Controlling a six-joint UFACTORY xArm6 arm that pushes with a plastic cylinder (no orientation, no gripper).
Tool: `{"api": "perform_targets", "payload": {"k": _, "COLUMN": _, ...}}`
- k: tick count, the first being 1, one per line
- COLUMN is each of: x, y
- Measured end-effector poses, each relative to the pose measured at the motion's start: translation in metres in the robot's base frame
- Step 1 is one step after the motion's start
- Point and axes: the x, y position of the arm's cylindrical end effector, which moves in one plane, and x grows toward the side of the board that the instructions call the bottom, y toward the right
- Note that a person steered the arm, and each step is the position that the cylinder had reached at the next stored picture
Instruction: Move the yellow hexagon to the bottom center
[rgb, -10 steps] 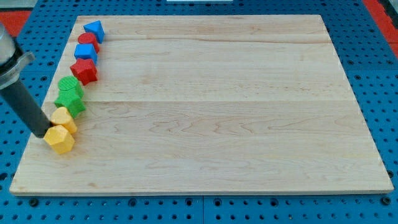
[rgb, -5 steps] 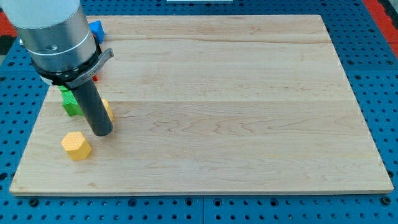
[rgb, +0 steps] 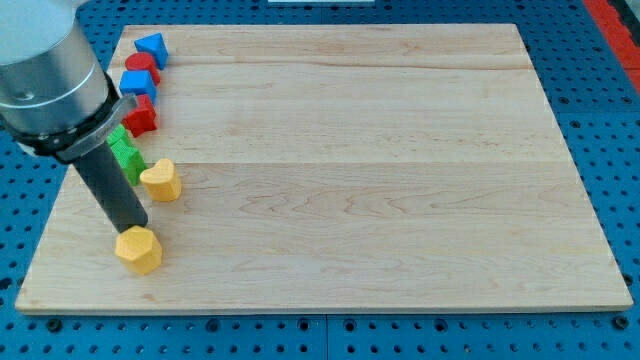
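Observation:
The yellow hexagon (rgb: 139, 250) lies near the board's bottom left. My tip (rgb: 131, 226) touches or nearly touches its upper left side. A second yellow block, heart-shaped (rgb: 161, 181), lies above and slightly right of the hexagon. The rod and the arm's grey body rise to the view's upper left and cover part of the green blocks (rgb: 127, 152).
Along the wooden board's (rgb: 400, 200) left edge stand a red block (rgb: 142, 117), a blue block (rgb: 138, 83), a red cylinder (rgb: 142, 63) and a blue triangle (rgb: 152, 46). The board lies on a blue perforated table.
My tip has moved from the right of the hexagon to its upper left side. The hexagon has slid a little right and down. The yellow heart has shifted slightly.

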Motion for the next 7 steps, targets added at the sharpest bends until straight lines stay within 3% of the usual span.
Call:
{"api": "perform_targets", "payload": {"k": 2, "x": 0.034, "y": -0.017}}
{"api": "perform_targets", "payload": {"k": 4, "x": 0.055, "y": 0.046}}
{"api": "perform_targets", "payload": {"k": 5, "x": 0.062, "y": 0.050}}
{"api": "perform_targets", "payload": {"k": 7, "x": 0.058, "y": 0.141}}
